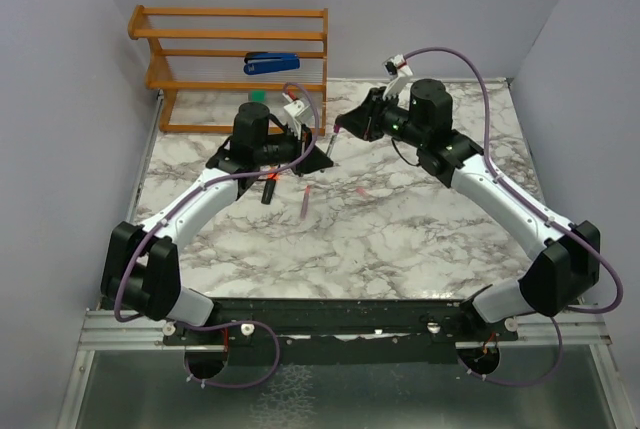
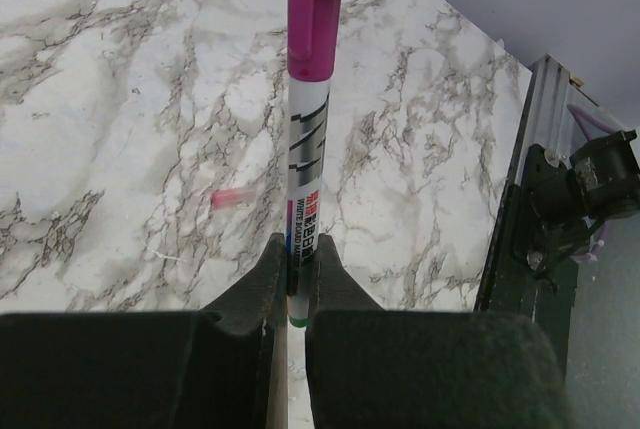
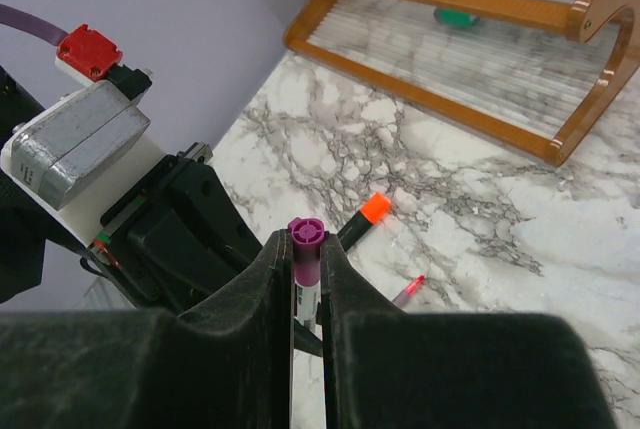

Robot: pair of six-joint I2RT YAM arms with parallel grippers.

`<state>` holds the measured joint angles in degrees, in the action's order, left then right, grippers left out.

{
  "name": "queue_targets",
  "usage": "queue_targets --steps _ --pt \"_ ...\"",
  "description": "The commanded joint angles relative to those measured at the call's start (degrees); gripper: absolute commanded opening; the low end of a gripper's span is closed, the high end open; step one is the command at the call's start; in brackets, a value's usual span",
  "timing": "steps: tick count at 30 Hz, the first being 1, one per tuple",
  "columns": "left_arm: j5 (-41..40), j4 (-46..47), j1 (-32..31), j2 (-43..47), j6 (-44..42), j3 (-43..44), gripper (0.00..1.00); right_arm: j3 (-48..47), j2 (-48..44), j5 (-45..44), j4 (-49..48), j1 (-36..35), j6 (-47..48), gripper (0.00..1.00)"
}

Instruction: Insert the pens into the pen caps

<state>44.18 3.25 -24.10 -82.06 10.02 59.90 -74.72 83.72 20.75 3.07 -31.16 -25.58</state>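
Note:
A white-grey pen (image 2: 306, 199) hangs above the table between both grippers. My left gripper (image 2: 297, 251) is shut on its lower barrel. The purple-magenta cap (image 3: 306, 239) sits on the pen's other end, and my right gripper (image 3: 307, 254) is shut on that cap. From above, the two grippers (image 1: 318, 152) (image 1: 343, 129) meet tip to tip over the middle of the table. A black marker with an orange cap (image 3: 362, 219) on it lies on the marble. The thin pink pen (image 3: 408, 292) lies close by. A small pink cap (image 2: 228, 198) lies loose on the table.
A wooden rack (image 1: 240, 49) stands at the back left, with a blue stapler-like object (image 1: 272, 62) on a shelf and a small green object (image 3: 455, 17) at its base. Purple walls close in the marble table (image 1: 420, 229). A metal rail runs along the near edge.

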Motion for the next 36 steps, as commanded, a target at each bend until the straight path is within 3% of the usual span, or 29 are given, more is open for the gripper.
queue_targets --steps 1,17,32,33,36 --pt "-3.75 13.14 3.15 0.52 0.34 8.5 0.0 7.4 0.1 5.09 11.17 -4.87 -1.05 0.0" --pt "-3.31 16.66 4.94 0.09 2.27 11.9 0.0 17.34 2.32 5.34 4.85 -10.41 -5.03 0.0" --pt "-4.24 14.01 5.75 1.02 0.98 10.38 0.0 17.67 1.69 3.3 6.2 -10.59 -4.61 0.0" --pt "-4.54 12.22 5.87 1.1 0.13 9.88 0.0 16.61 1.23 1.57 8.19 -10.6 -4.16 0.04" --pt "-5.5 4.15 5.99 0.76 -2.03 7.75 0.0 13.15 -1.21 -4.02 11.37 -10.51 -1.59 0.26"
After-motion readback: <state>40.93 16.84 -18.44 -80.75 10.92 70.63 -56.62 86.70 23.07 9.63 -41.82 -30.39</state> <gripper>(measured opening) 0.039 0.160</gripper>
